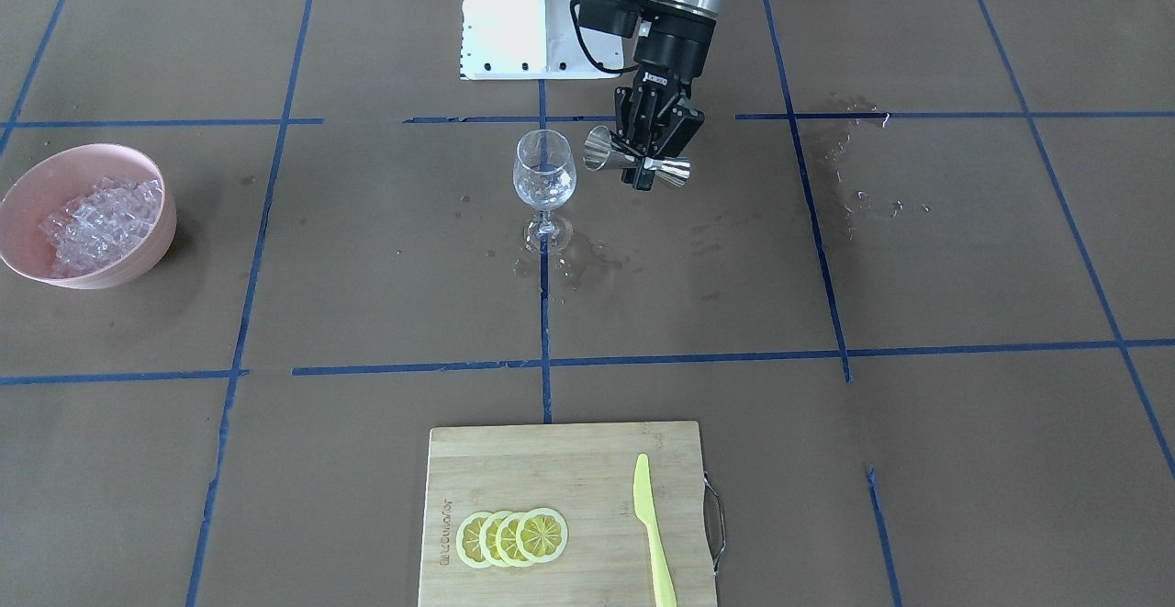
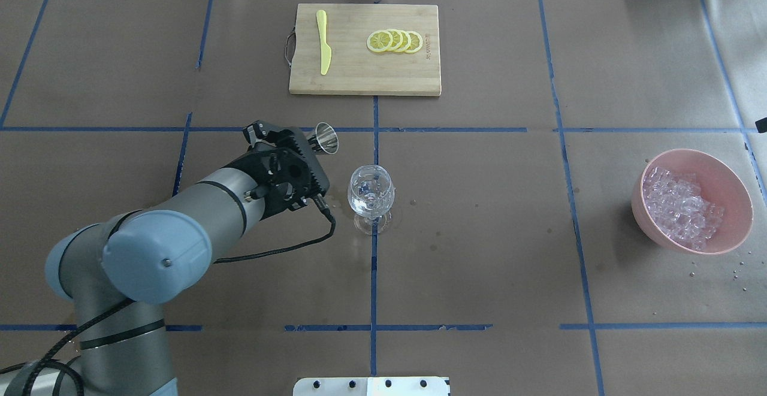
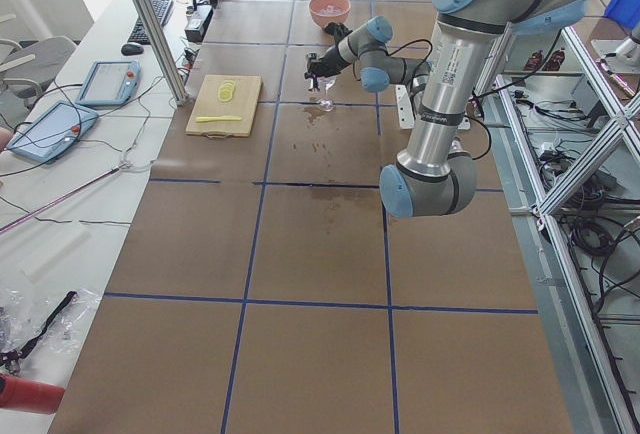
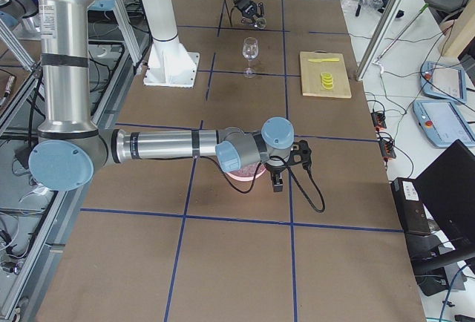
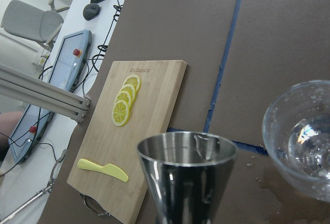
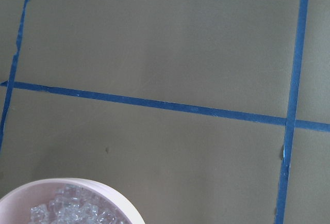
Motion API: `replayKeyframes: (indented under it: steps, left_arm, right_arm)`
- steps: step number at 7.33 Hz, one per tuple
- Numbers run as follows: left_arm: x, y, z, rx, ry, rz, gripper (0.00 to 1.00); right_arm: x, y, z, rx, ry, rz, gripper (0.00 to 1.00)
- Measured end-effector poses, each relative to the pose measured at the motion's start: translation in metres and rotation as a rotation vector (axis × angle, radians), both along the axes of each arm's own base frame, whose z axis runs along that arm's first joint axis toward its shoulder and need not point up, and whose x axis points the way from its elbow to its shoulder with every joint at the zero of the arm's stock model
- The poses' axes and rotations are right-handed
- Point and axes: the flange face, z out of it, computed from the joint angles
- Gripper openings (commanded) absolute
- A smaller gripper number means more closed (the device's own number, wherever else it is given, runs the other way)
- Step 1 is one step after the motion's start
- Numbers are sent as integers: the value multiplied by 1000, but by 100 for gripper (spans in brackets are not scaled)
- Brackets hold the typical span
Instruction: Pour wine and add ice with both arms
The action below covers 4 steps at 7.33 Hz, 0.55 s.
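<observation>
Barely visible wine (image 1: 543,188) sits in the upright glass (image 1: 544,159) on the surface (image 1: 367,267). Just beside it the left fingers (image 1: 647,166), pointing down, clamp a steel jigger (image 1: 604,149) tipped sideways, mouth toward the glass. Ice (image 1: 101,217) fills the pink bowl (image 1: 163,238). I cannot tell how the right fingers (image 4: 277,182) stand.

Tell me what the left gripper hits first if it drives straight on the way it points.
Probably the table beside the wine glass. The left gripper points steeply down, so its held jigger would touch first. Depth uncertain.
</observation>
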Motion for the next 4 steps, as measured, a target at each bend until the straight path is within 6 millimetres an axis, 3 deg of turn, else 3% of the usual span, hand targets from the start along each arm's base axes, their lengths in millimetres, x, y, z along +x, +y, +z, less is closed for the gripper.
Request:
replayKeyframes:
  steps: [1,4]
  left_arm:
    - [-17,6,48,-40,100,-23,0]
    - [-99,34,228,-55,393,-52,0]
  right_arm:
    - [-2,-1,-2,-7,-2,5,100]
    - [-8,-4,-6,-10,-5,3,100]
